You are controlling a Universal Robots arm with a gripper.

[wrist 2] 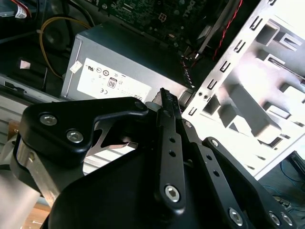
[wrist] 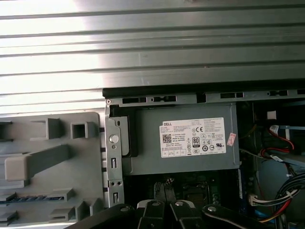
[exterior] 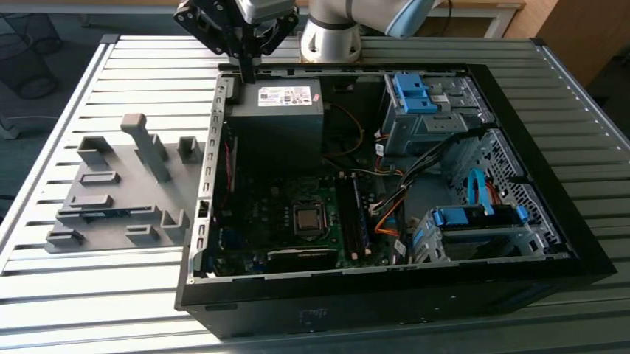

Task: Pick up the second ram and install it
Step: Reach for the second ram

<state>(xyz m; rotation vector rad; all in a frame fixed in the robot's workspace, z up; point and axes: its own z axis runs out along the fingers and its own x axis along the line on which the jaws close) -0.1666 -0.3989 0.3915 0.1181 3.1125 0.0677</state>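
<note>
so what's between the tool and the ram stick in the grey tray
In the exterior view the tool hangs over a corner of the computer case. Between it and the ram stand the tray's tall post and small blocks.

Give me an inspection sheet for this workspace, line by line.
Surface: slatted metal table bearing an open computer case.
Job's things: ram strip lying in the grey holder tray, untouched.
Clutter: nothing seen.
Grippers: gripper shut, empty, above the power supply by the case's edge.
Cables: orange, blue and black wires inside the case.
Surroundings: wooden panel beyond the table.
</note>
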